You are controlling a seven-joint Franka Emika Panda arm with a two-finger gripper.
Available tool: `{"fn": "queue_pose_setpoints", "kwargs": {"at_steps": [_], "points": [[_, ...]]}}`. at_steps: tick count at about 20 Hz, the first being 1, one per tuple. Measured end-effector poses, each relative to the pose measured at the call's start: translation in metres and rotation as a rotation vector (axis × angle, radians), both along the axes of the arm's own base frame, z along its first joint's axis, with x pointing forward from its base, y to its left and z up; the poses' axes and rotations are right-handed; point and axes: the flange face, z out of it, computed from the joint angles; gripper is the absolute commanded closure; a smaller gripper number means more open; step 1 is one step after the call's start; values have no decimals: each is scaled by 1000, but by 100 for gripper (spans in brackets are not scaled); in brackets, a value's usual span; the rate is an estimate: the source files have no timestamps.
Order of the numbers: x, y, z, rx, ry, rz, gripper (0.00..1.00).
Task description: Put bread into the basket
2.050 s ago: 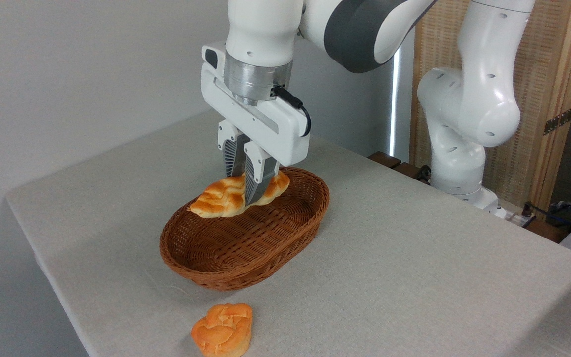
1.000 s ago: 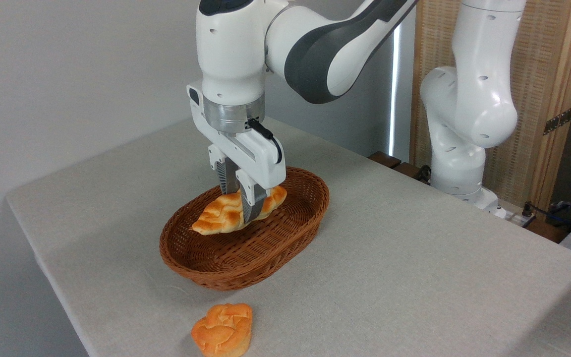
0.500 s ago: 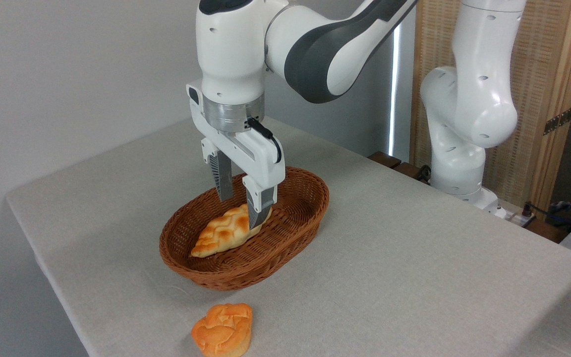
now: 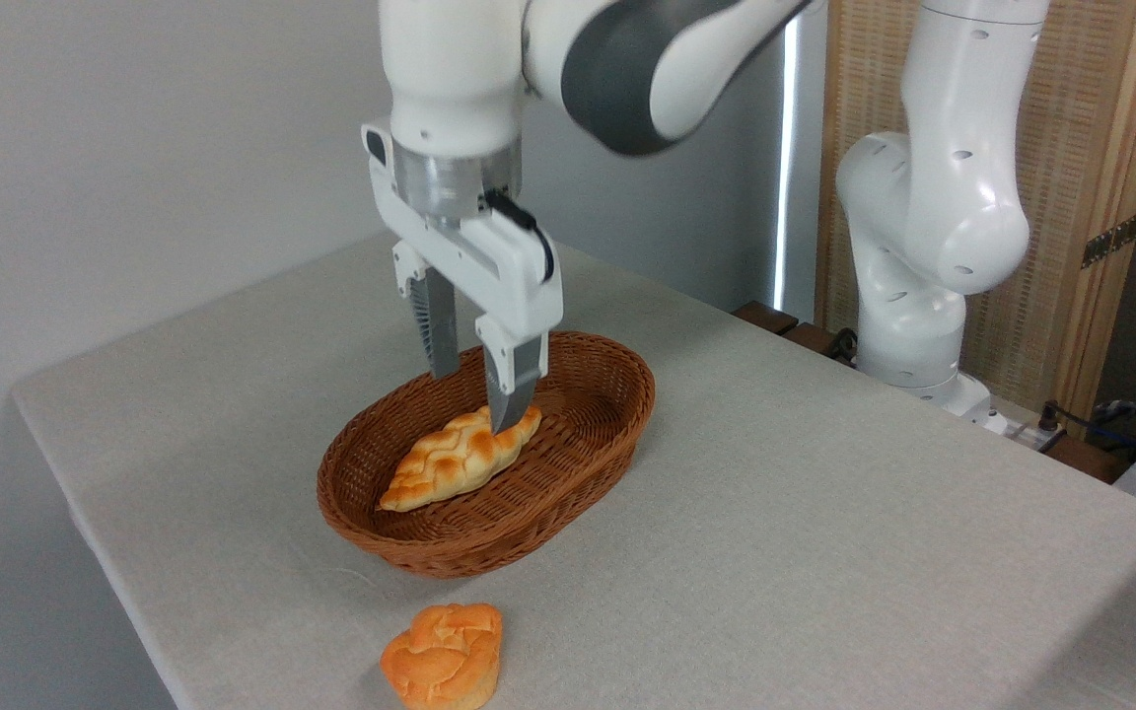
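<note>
Over the basket, toward the tabletop's left edge: the gripper (image 4: 474,402) hangs with its fingers pointing down, spread apart and holding nothing.

Fingers: the near fingertip (image 4: 506,416) sits just above the loaf's far end; contact cannot be told from this angle. The far finger stands over the basket's far rim.

Bread: the braided loaf (image 4: 461,458) lies on the basket floor, long axis running from the near-left of the basket to its far-right. Pale yellow with browned bumps. Its near pointed end rests close to the inner wall of the basket.

Basket: oval brown wicker basket (image 4: 596,449) sits flat on the tabletop, closer to the left edge than to the right edge, long axis on the same diagonal as the loaf. The far-right end of its floor is bare.

Bun: a small round orange bun (image 4: 443,656) lies on the tabletop near the front edge, just in front of the basket, not touching it.

Tabletop: covered with a light grey cloth (image 4: 824,513).

Arm: the white arm (image 4: 933,212) rises from its base beyond the tabletop's right edge and reaches over to the wrist above the basket.

Background: a plain pale wall at left; a wooden-framed woven panel (image 4: 1086,148) behind the arm's base.
</note>
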Motion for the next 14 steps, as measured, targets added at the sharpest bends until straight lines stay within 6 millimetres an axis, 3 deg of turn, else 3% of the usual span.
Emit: {"fn": "queue_pose_setpoints", "kwargs": {"at_steps": [9, 14], "points": [[-1, 28, 83, 81, -14, 4, 0], [7, 36, 107, 105, 10, 20, 0]]}}
